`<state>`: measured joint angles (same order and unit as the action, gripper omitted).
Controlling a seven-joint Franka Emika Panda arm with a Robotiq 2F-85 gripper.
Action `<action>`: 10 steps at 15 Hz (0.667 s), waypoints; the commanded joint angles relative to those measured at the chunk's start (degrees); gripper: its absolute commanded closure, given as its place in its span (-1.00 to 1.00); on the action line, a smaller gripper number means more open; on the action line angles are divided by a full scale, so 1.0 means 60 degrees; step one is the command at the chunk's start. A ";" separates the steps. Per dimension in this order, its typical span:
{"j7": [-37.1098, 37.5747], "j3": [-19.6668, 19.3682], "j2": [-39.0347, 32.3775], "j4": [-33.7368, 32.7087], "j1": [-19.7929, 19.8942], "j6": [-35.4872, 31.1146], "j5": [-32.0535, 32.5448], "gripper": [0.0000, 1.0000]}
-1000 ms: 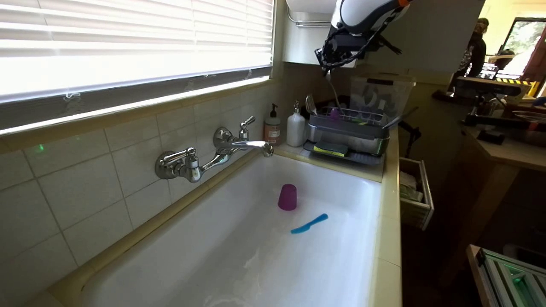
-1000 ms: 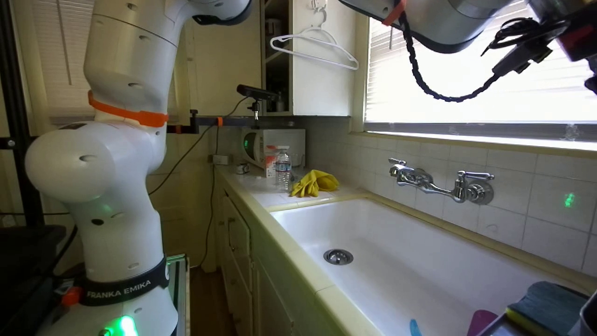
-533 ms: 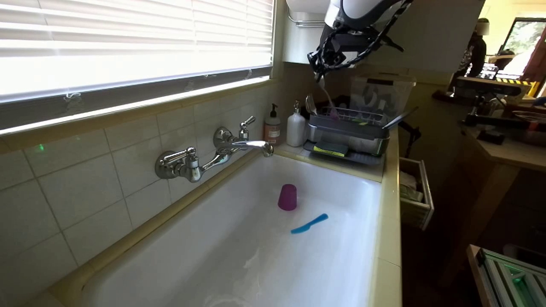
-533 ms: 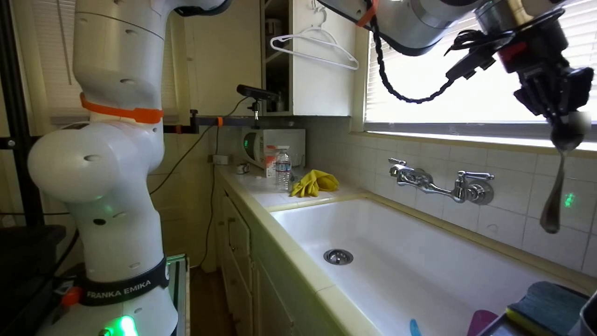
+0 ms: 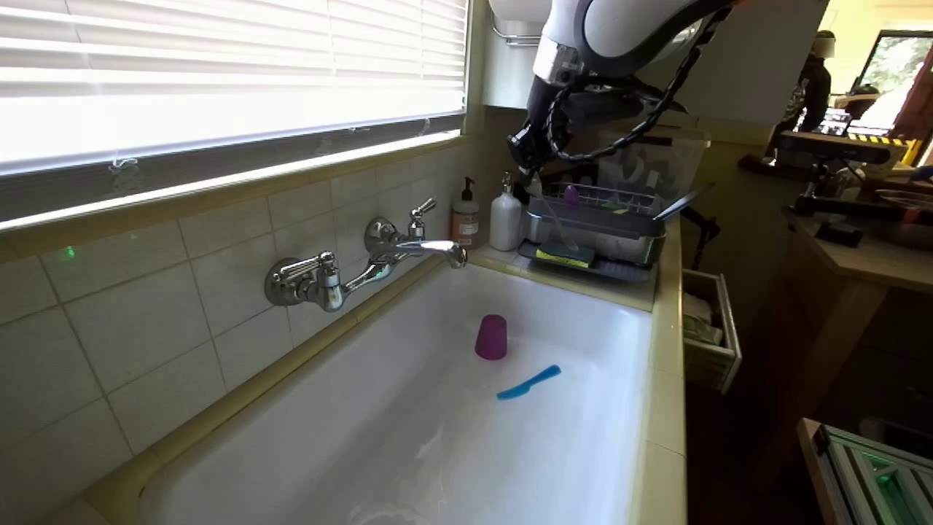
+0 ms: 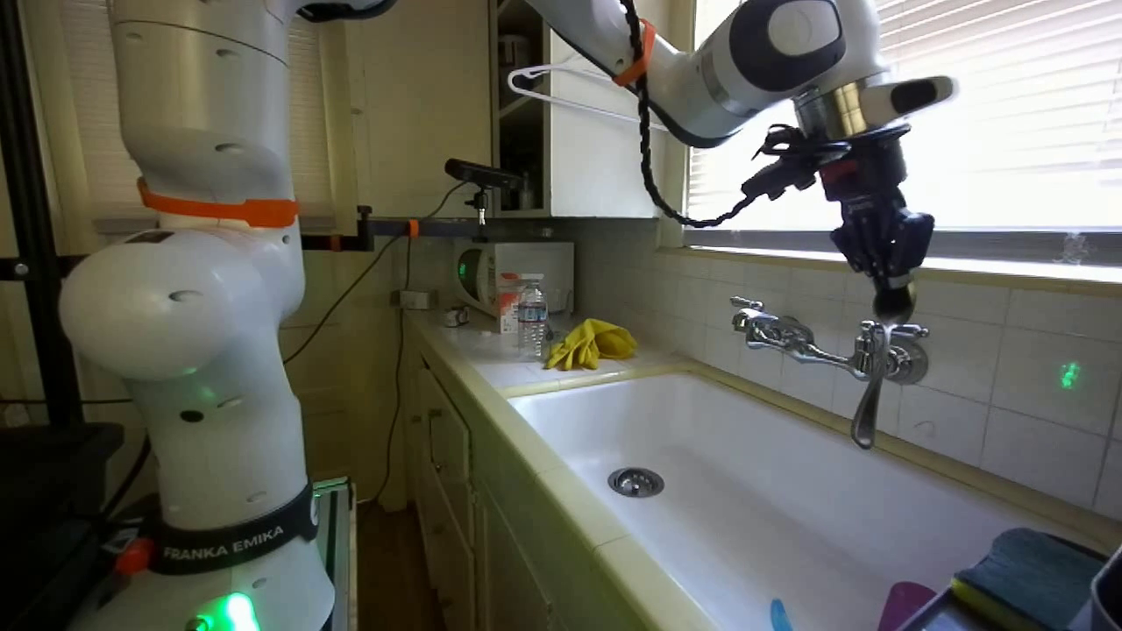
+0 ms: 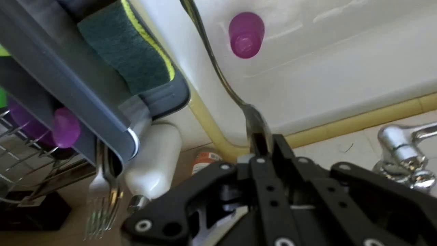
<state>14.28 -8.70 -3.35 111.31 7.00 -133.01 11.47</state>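
Spoon [image 7: 253, 119] hangs handle-down because I have its bowl pinched in the nearly closed gripper [image 7: 269, 143], upturned purple cup [image 7: 246, 34] at wrist-view twelve o'clock.

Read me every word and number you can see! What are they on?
"FRANKA EMIKA": on the black band around the robot's base.
Label on the dark-topped pump bottle: too blurred to read.
Label on the water bottle: too small.
Orange-and-white carton: too small.
Green microwave display: too small.
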 commanded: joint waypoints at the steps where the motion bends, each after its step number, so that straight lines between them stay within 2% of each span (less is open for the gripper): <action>1: -0.0546 0.0229 0.0237 0.1052 -0.0102 -0.0687 -0.0381 0.95; 6: -0.1469 0.0423 0.0039 0.2001 -0.0085 -0.1821 -0.1182 0.95; 10: -0.2840 0.0533 -0.0062 0.2607 -0.0023 -0.2295 -0.2591 0.95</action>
<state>3.43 -6.08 -4.20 123.59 6.42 -143.90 1.91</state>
